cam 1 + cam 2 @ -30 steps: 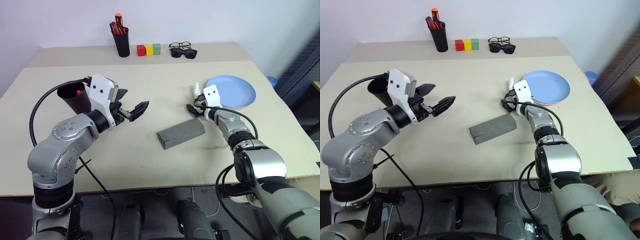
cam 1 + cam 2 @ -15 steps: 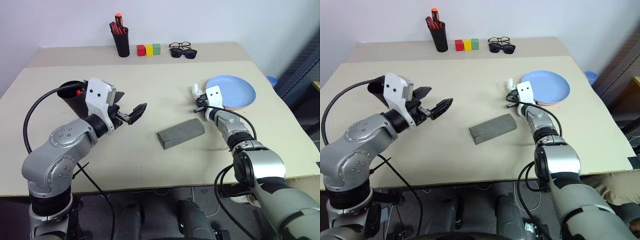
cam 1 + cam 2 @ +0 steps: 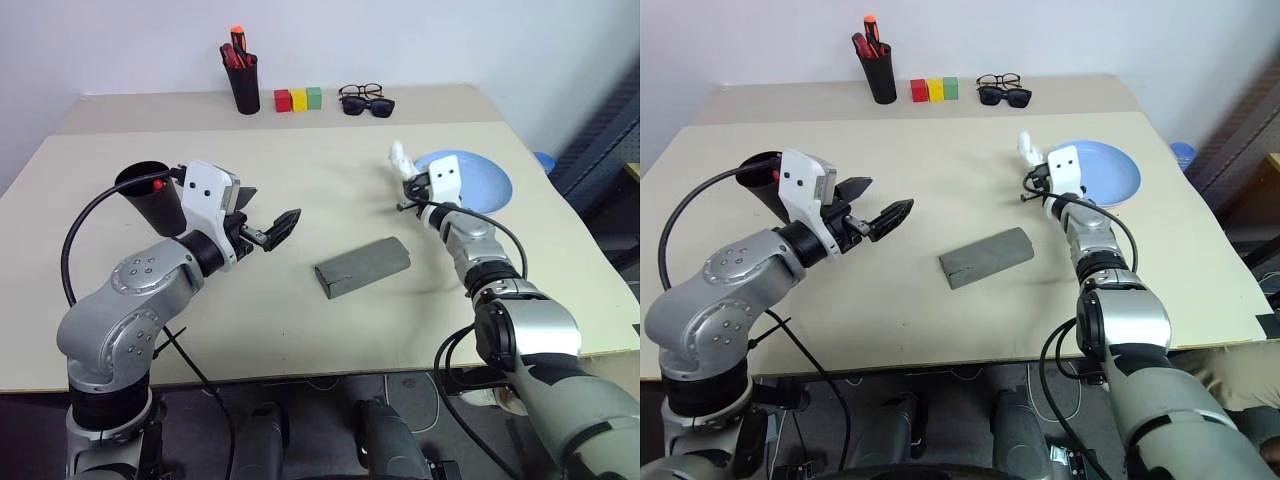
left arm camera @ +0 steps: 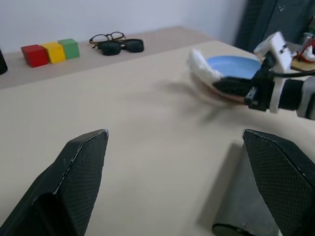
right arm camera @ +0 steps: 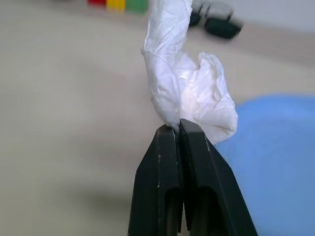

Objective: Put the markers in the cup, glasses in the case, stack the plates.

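Observation:
A wide black cup (image 3: 148, 195) at the left holds a red marker (image 3: 157, 185). My left gripper (image 3: 272, 205) hovers open and empty just right of the cup. The grey case (image 3: 362, 266) lies closed mid-table. At the right, the light blue plate (image 3: 480, 180) rests on the pink plate (image 3: 1100, 207). My right gripper (image 5: 178, 125) hangs beside the plates, lifted off the table and shut on a crumpled white tissue (image 5: 192, 93). The wire-framed glasses (image 3: 360, 90) lie on the far part of the table.
Dark sunglasses (image 3: 368, 104) lie right in front of the glasses. A black pen holder (image 3: 242, 85) with red and orange pens and three coloured blocks (image 3: 298, 99) stand along the back. The table's right edge runs just past the plates.
My right gripper has shut on the white tissue beside the plates and raised it off the table. The left arm has stayed in about the same place.

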